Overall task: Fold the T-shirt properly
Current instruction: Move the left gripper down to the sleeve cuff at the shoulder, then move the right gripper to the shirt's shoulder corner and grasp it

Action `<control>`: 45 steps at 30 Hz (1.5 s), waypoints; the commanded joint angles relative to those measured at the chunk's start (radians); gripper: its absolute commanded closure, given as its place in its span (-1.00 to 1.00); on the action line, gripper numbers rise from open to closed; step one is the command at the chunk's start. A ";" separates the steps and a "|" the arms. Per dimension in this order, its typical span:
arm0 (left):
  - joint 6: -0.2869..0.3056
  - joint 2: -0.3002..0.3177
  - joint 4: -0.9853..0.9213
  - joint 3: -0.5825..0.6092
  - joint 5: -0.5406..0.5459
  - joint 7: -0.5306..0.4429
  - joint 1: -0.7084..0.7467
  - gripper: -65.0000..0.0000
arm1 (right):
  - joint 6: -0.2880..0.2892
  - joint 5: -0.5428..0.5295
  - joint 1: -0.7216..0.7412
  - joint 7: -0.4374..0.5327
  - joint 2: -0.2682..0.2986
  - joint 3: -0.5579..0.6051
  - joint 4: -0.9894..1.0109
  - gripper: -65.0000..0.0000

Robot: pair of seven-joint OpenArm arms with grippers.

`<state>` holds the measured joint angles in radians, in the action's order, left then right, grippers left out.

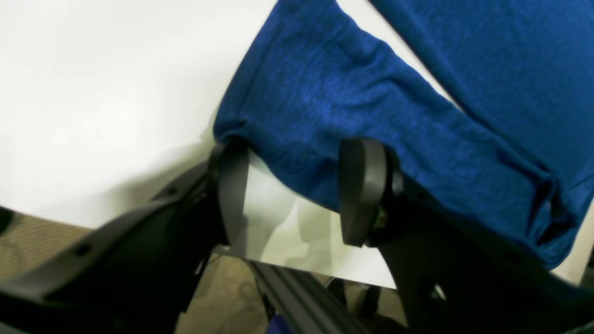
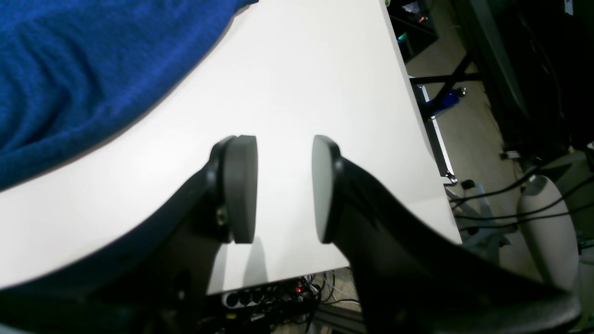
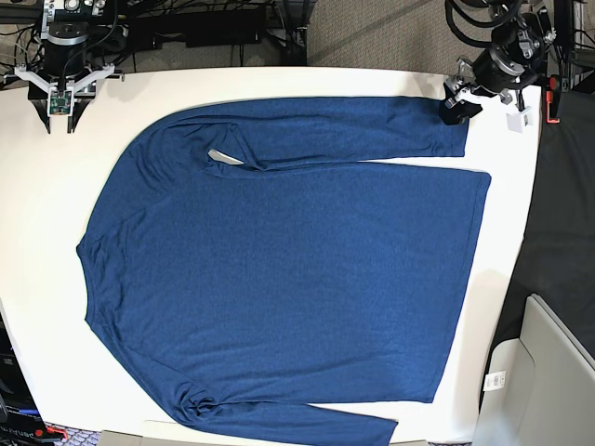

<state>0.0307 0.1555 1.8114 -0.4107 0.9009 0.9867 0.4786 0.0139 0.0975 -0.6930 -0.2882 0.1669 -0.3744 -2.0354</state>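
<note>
The dark blue T-shirt [image 3: 288, 279] lies spread flat on the white table [image 3: 279, 84], its collar toward the left. One long sleeve [image 3: 353, 139] is folded across the top, and its cuff [image 1: 278, 116] reaches my left gripper [image 3: 456, 107]. That left gripper [image 1: 297, 190] is open, its jaws straddling the cuff's end, with one finger [image 1: 362, 190] over the cloth. My right gripper [image 2: 282, 188] is open over bare table near the corner, apart from the shirt's edge [image 2: 69, 69]. In the base view the right gripper [image 3: 60, 107] sits at the top left.
The table's edge [image 2: 417, 116] runs close beside my right gripper, with cables and floor beyond it. A grey bin [image 3: 548, 372] stands off the table's lower right. The second sleeve [image 3: 307, 423] lies along the shirt's bottom edge near the table front.
</note>
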 commanded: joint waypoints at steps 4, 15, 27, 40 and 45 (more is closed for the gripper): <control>-0.019 0.002 -0.003 0.002 0.042 0.037 0.007 0.14 | -0.010 0.001 -0.006 0.025 0.007 -0.005 -0.017 0.37; -0.019 0.008 0.003 -0.006 0.062 0.064 0.009 1.00 | 0.027 0.000 -0.011 0.025 0.006 0.005 -0.017 0.37; -0.019 0.011 0.126 -0.007 0.062 0.064 0.030 1.00 | 0.297 -0.186 0.100 -0.247 -0.111 -0.047 -0.017 0.28; -0.019 0.011 0.133 -0.003 0.062 0.064 0.035 1.00 | 0.303 -0.621 0.344 -0.596 -0.114 -0.268 0.057 -0.02; -0.019 0.011 0.133 -0.006 0.057 0.064 0.035 1.00 | 0.303 -0.625 0.398 -0.596 -0.146 -0.234 0.167 -0.02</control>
<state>0.0082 0.1581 1.9251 -0.4114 0.9451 1.0512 0.5095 0.3119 -0.5121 -0.2974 -0.9043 0.0135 -0.6067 -1.8511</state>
